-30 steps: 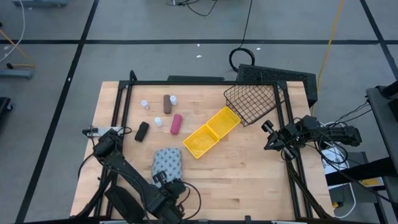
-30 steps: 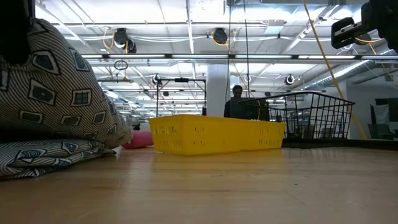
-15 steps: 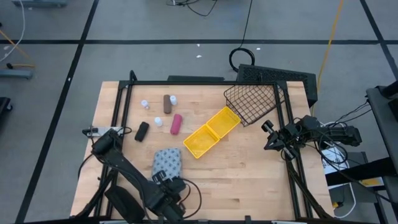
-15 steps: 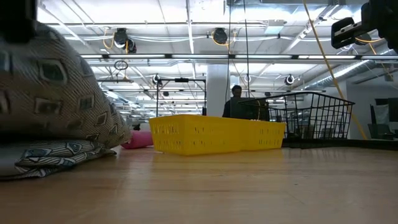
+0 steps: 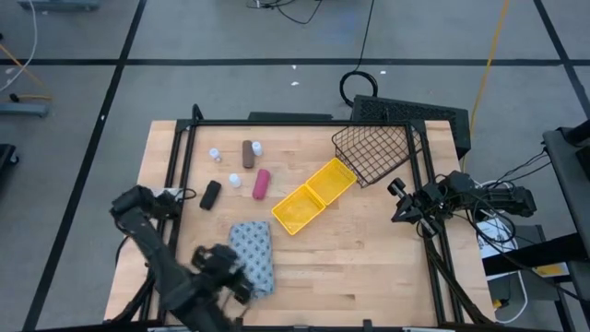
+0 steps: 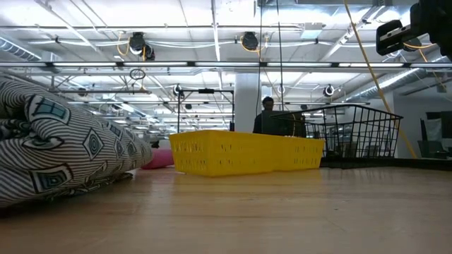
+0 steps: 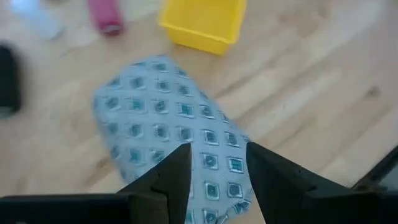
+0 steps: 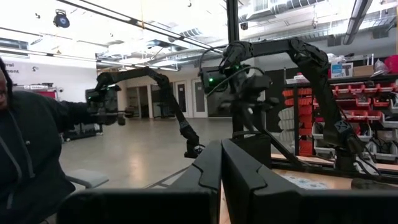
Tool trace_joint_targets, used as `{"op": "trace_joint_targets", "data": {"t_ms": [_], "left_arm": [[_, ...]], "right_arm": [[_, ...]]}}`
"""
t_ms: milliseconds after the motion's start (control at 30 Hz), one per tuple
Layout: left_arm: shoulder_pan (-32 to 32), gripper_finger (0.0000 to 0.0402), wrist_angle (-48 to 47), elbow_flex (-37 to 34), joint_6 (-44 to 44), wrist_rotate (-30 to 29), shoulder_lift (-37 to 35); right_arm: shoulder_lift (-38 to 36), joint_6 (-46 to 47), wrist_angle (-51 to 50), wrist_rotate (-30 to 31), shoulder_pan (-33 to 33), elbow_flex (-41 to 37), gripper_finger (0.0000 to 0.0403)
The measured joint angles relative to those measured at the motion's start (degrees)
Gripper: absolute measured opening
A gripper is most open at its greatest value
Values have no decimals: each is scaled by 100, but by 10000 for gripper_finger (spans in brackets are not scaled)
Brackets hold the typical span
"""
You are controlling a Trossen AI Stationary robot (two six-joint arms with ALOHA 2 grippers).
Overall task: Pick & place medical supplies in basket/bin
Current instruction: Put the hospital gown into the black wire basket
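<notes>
Down at the bottom left of the overhead picture, the left gripper [image 5: 221, 267] is a dark blur against the soft grey-blue patterned cloth bundle [image 5: 252, 257], so contact cannot be judged there; its wrist camera shows the two fingers [image 7: 177, 177] parted above the cloth and gripping nothing. The bundle lies flat on the wooden table [image 5: 369, 249], cut off at the left edge of the low view. Above it sits the bright yellow two-compartment plastic bin [image 5: 313, 195], with a short pink cylinder [image 5: 262, 183] to its left. Farther up, a short brown cylinder [image 5: 247, 153] stands among tiny white bottles [image 5: 256, 148]. The black wire-mesh basket [image 5: 380, 152] touches the bin's upper right end. At mid-right, the right gripper [image 5: 403, 201] waits above the table, inside its right edge, fingers [image 8: 211, 171] pressed together.
</notes>
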Motion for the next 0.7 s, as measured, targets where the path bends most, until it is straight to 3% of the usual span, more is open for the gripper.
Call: {"op": "trace_joint_targets", "data": {"t_ms": [100, 233, 467, 700], "left_arm": [[-241, 168, 92, -305, -977, 132, -234], [-396, 201, 201, -985, -2114, 928, -448], [-295, 263, 1930, -2662, -2316, 1127, -965], [-274, 286, 3728, -4679, -2640, 953, -1870]], "right_arm": [[2, 0, 0, -2, 2, -2, 0], [0, 0, 4, -4, 0, -2, 0], [2, 0, 9, -22, 2, -2, 0], [2, 32, 9, -24, 2, -1, 0]]}}
